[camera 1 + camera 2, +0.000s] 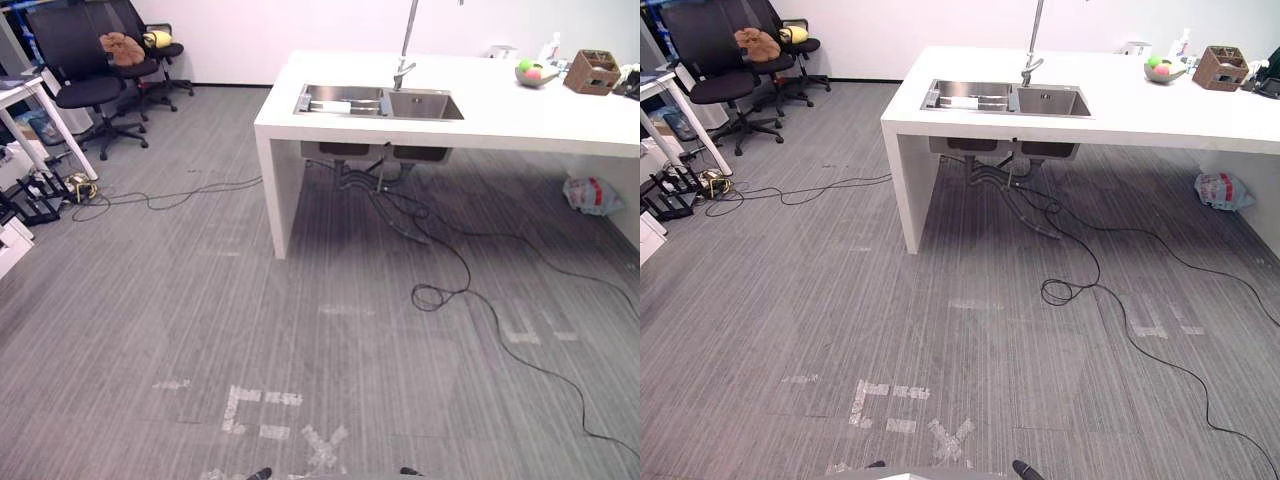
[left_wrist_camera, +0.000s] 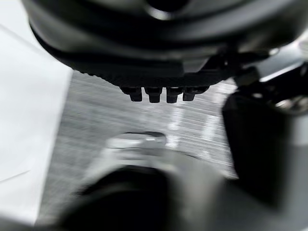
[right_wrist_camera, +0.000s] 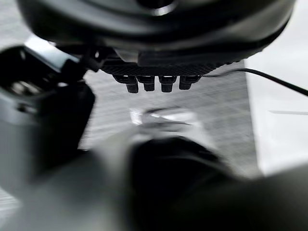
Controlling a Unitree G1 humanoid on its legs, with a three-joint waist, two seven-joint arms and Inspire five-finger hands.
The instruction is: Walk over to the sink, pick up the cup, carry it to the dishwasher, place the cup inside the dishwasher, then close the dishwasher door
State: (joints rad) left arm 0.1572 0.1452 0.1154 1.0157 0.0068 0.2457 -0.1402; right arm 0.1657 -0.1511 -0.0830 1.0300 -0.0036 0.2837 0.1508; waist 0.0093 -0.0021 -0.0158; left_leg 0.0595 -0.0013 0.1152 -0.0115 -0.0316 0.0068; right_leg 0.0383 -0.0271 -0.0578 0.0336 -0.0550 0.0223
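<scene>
Left eye view: we face the sink [image 1: 380,102], well ahead; left robot hand [image 2: 159,72] and right robot hand [image 3: 159,67] seem slack, empty.

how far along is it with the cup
Nothing looks done. In hand: the walk; the sink in the white counter lies across the floor ahead. The left hand and right hand hold nothing. Left: cup pick-up, carry, loading, door.
</scene>
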